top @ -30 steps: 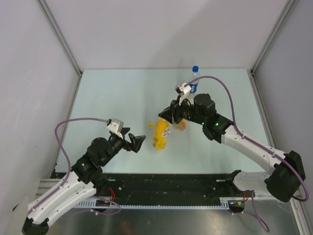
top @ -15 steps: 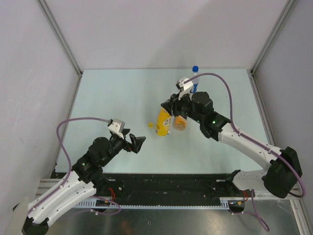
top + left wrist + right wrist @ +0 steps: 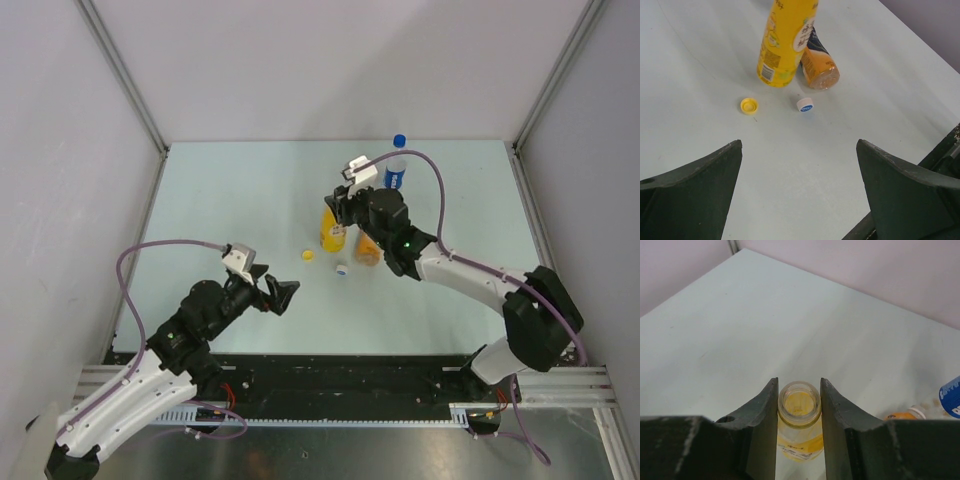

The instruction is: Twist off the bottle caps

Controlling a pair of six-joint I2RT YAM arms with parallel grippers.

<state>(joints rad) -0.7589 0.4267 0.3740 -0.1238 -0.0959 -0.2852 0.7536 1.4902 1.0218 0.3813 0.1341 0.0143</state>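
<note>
My right gripper is shut on the open neck of the yellow bottle, which still leans a little; the right wrist view shows both fingers pressed against its uncapped mouth. The orange bottle lies on its side just right of it, and also shows in the left wrist view. A yellow cap and a white cap lie loose in front of the bottles. The clear bottle stands behind with its blue cap on. My left gripper is open and empty, short of the caps.
Grey walls with metal corner posts enclose the pale table on three sides. A black rail runs along the near edge. Purple cables loop over both arms.
My right gripper has carried the yellow bottle back and tilted it nearer upright from a deeper lean. The white cap now shows on the table where the bottle was. The left arm has barely moved.
</note>
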